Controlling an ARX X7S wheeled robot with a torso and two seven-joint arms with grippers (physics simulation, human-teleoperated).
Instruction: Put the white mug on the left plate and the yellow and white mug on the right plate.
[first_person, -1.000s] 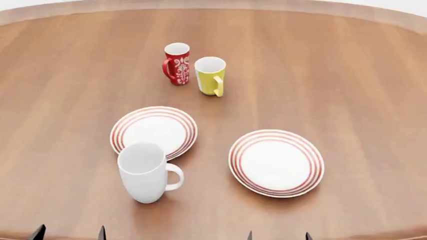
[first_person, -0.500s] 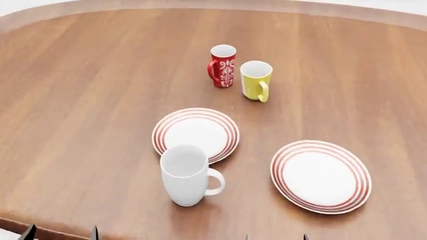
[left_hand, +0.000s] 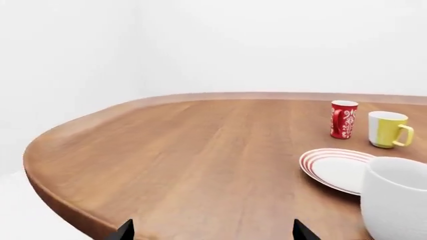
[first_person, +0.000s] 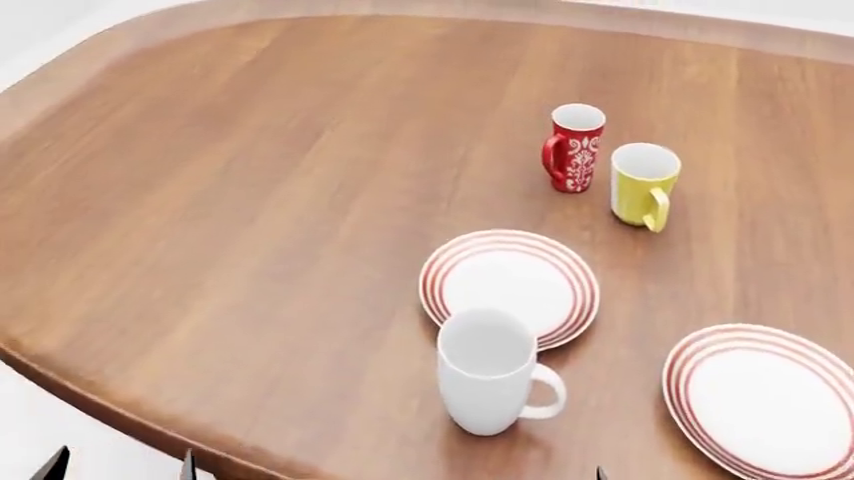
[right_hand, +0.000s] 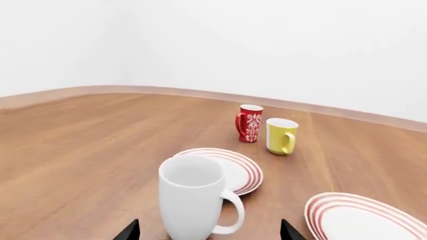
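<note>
A wooden table (first_person: 240, 220) is carrying everything. The white mug (first_person: 489, 372) is standing upright just beside the left plate (first_person: 510, 286), ahead of your right fingers (right_hand: 208, 231), which are sitting apart and empty. It looks rigid, glazed, likely slippery: you're best pinching the rim wall. Left fingers (left_hand: 210, 231) are also apart.

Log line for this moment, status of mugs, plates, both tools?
white mug: on table, upright, unplaced | yellow and white mug: beside red mug | left plate, right plate: empty | tools: open, holding nothing
</note>
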